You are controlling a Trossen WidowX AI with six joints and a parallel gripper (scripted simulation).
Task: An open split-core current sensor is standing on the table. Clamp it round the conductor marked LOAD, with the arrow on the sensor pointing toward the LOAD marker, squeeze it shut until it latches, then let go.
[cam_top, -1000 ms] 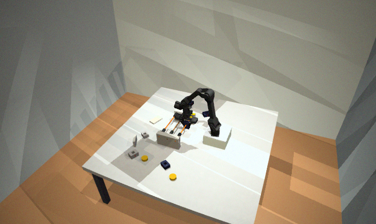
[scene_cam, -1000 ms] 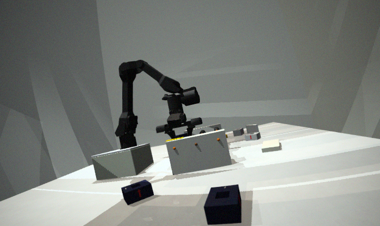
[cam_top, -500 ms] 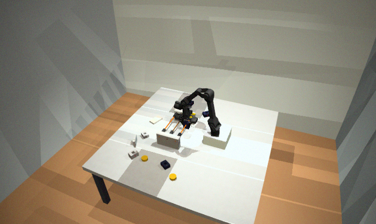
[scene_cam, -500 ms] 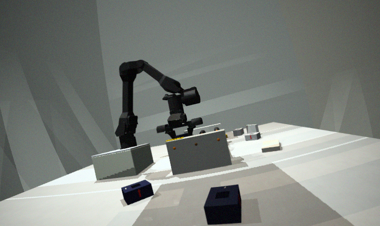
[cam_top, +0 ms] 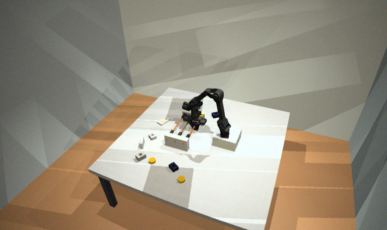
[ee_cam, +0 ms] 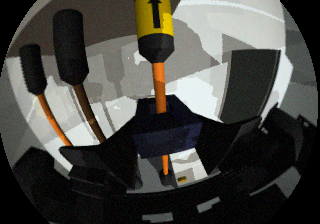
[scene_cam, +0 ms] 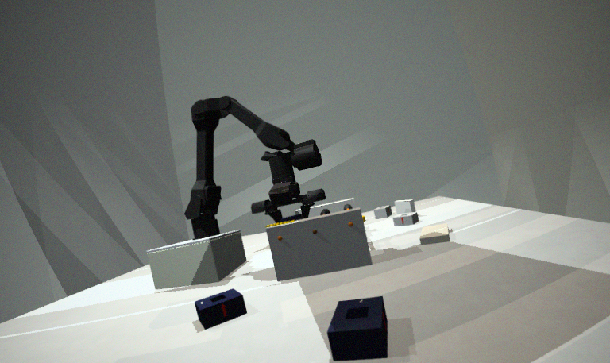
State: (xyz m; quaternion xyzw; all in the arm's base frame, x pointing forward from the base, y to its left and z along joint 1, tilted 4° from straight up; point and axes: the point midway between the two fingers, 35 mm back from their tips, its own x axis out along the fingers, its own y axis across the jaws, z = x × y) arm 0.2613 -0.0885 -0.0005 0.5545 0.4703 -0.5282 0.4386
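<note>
Sensor [cam_top: 195, 126] [scene_cam: 292, 217] [ee_cam: 167, 140] sat between the fingers [cam_top: 195, 124] [scene_cam: 291, 218], around the orange wire [ee_cam: 159, 84]. Fingers stood about half open, pressed on its flanks (latch unreadable). Release likely meant parting them across the wire's long axis.

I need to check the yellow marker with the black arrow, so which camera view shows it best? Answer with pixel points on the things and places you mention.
The wrist view: the yellow marker [cam_top: 201, 116] [scene_cam: 279, 224] [ee_cam: 154, 18] and arrow appear large. Top shows it small; exterior only its upper edge.
</note>
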